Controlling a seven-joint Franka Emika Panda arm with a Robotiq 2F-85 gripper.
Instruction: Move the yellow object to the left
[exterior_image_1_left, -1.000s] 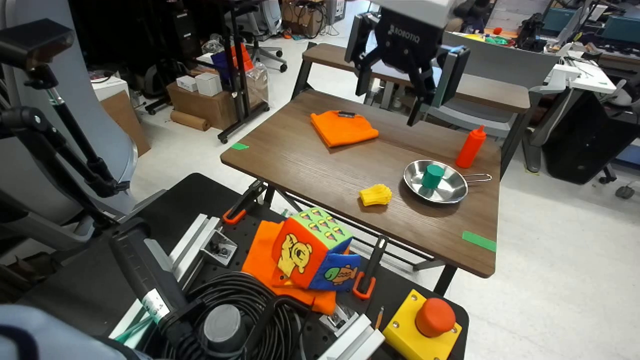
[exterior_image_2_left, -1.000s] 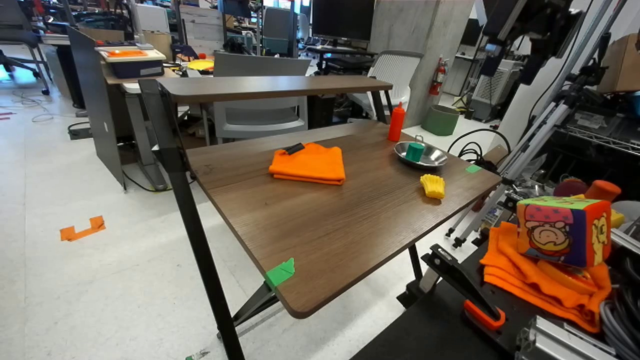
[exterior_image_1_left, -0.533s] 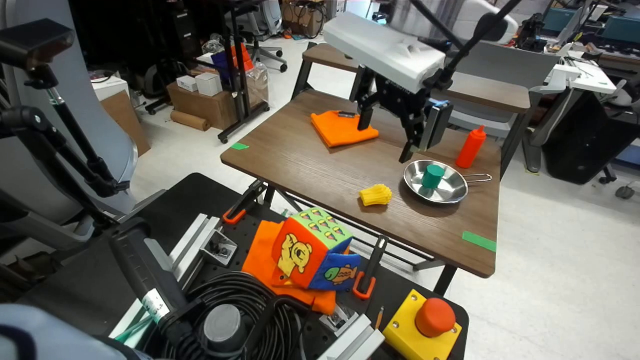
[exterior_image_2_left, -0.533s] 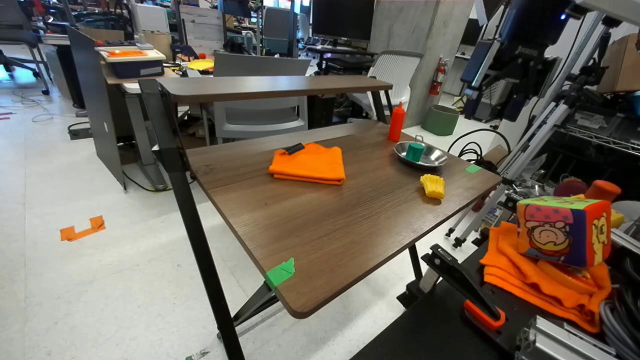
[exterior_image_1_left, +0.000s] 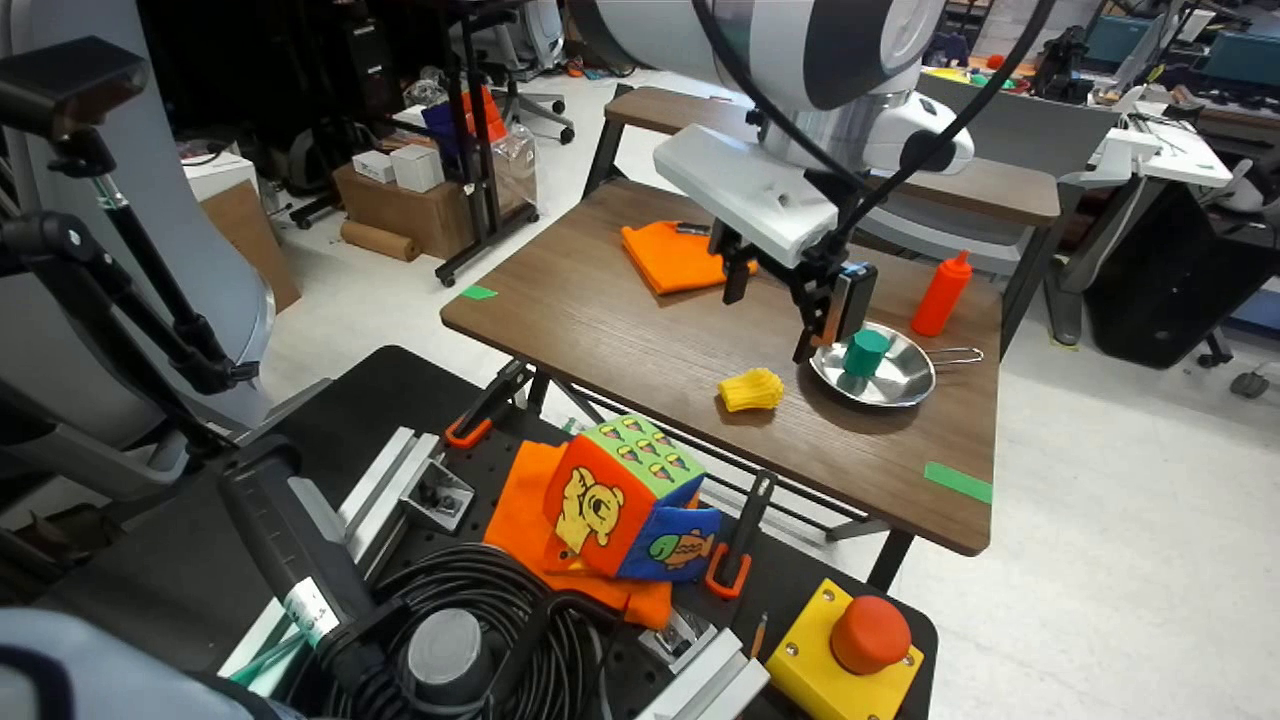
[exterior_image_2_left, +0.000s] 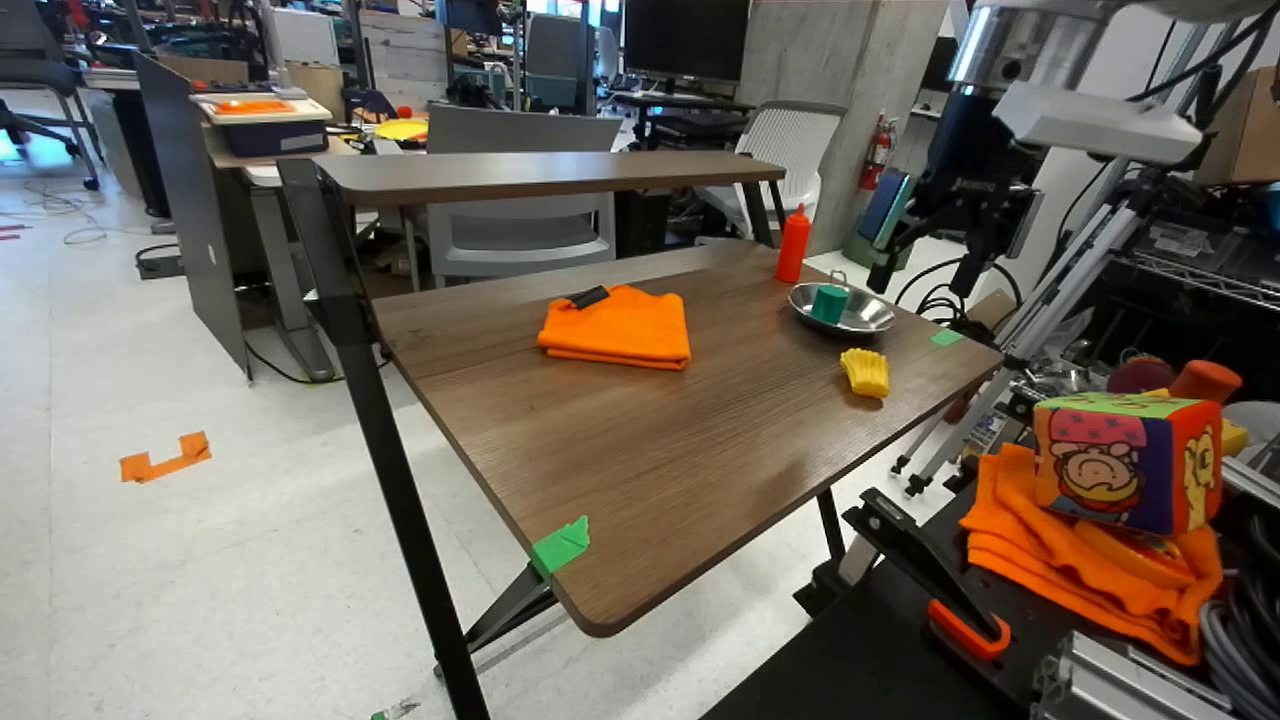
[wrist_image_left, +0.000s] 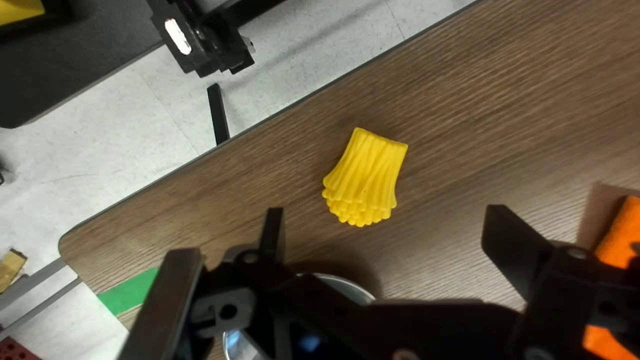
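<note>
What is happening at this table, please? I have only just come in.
A robot arm holds its open, empty gripper above the table. It will probably pick up the yellow object, which lies near the pan without touching it, and move it left; that is not yet done. A green cylinder sits in the pan, a red bottle stands nearby, and an orange cloth lies farther off.

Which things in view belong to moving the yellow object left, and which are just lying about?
For the job:
yellow object, lying on the table
gripper, open above the table

Just lying about:
pan, with a green block inside
red bottle
folded orange cloth on the table
toy cube, on a second orange cloth
</note>
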